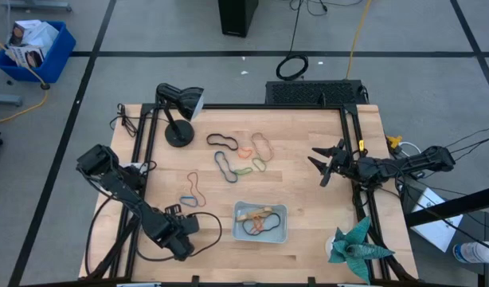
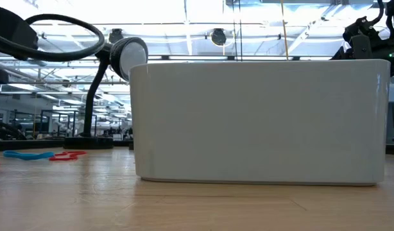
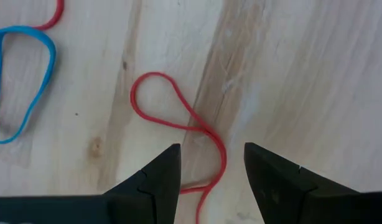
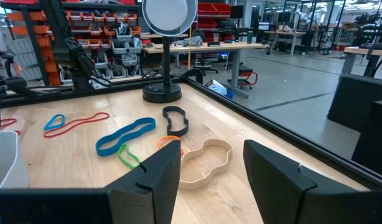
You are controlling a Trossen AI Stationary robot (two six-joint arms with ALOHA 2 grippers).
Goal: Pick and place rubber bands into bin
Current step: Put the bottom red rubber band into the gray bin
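Left gripper [image 3: 211, 163] spread, straddling red rubber band [image 3: 178, 124] on bare wood beside bin [image 1: 260, 222]; right gripper [image 1: 326, 164] spread, parked over right side of table; risk of thin floppy loop slipping flat beneath closing fingertips.

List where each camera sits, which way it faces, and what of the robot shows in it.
High view: overhead, looking straight down on the table, both arms, the lamp and the bin.
Low view: at table-top height, facing level across; the bin's wall fills it, with arm parts in the top corners.
Left wrist view: pointing down at a red rubber band; the left gripper has open fingers.
Right wrist view: looking across the table past the open right gripper.
Shared: the right wrist and high views both show the lamp.
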